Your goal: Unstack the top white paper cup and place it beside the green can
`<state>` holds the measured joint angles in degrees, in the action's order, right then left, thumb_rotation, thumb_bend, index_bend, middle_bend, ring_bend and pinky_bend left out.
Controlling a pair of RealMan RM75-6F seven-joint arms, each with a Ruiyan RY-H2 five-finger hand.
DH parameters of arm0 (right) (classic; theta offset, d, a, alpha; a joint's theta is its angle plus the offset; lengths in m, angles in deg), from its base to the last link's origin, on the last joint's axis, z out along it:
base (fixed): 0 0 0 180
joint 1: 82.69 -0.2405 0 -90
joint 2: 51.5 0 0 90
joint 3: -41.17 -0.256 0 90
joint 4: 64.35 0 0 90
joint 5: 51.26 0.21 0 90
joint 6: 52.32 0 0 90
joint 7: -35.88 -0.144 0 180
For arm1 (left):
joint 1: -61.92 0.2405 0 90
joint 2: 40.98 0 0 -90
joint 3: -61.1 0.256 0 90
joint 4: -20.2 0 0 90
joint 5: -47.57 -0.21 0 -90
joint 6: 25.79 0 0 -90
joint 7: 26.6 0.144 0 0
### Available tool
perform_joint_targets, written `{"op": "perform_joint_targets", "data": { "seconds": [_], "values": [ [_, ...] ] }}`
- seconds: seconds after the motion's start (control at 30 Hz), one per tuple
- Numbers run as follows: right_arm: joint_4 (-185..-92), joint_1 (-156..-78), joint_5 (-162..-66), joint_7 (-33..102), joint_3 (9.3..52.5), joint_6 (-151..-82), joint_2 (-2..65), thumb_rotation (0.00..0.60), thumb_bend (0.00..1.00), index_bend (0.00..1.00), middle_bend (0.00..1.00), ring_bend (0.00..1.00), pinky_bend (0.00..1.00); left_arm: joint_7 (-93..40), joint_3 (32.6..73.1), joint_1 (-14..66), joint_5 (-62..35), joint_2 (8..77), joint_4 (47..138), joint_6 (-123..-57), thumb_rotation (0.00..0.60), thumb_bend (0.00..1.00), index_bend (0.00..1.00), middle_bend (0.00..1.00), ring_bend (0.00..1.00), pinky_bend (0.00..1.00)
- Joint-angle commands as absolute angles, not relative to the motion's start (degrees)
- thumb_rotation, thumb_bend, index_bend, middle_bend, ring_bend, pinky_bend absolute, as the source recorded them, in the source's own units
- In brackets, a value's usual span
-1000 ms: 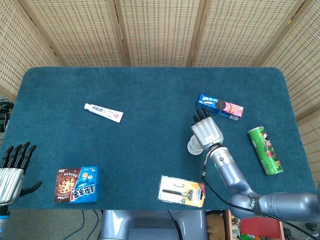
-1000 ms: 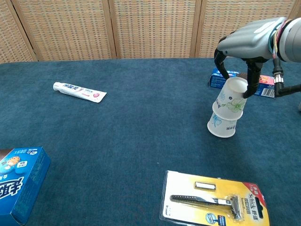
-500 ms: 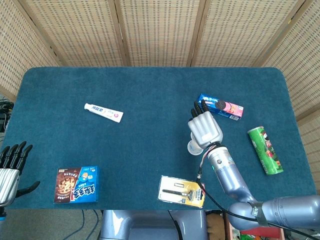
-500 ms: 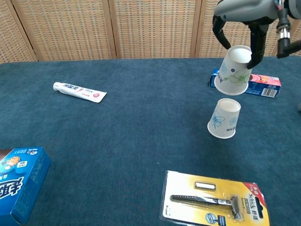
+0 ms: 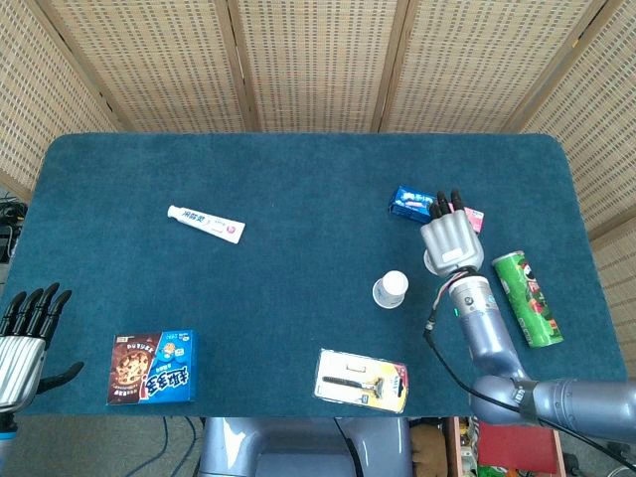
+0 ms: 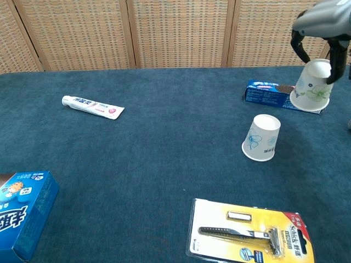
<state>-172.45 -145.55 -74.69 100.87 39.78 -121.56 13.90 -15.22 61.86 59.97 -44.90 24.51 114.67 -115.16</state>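
White cup (image 6: 311, 86), gripped by the right robot hand (image 5: 452, 238), has swung from centre to the head view's right, near the can (image 5: 527, 297). Chest view: upside down, airborne at upper right, bottom cup (image 6: 261, 137) left standing. Lowering remains.

Your right hand (image 5: 452, 241) is holding the lifted cup (image 6: 312, 86) between the biscuit box (image 6: 267, 93) on its left and the can (image 5: 527, 297) on its right. The other cup (image 6: 261, 137) is sitting nearer, the razor pack (image 6: 249, 234) nearer still.
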Motion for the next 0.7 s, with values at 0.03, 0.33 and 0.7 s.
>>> {"op": "perform_joint_targets", "data": {
  "seconds": [0.03,0.33,0.7],
  "values": [
    [-169.1,-143.1,-76.1,97.2,41.2,-118.6,14.3,0.600,0.44,0.49,0.21,0.00,0.08,-15.2,61.9,60.0,-45.0,24.6,114.7,-115.4,0.600,0.00,0.00,0.00,0.00,0.00],
    [-162.7,-137.7,-78.7,86.0,41.5,-112.4,15.5,0.600,0.44,0.49,0.19,0.00,0.08,-15.2,61.9,60.0,-45.1,24.6,114.7,-115.3,0.600,0.00,0.00,0.00,0.00,0.00],
    [-156.2,-134.3,-79.9,80.2,43.0,-106.8,17.9,0.600,0.44,0.49,0.15,0.00,0.08,-15.3,61.9,60.0,-45.0,24.7,114.7,-115.1,0.600,0.00,0.00,0.00,0.00,0.00]
  ]
}}
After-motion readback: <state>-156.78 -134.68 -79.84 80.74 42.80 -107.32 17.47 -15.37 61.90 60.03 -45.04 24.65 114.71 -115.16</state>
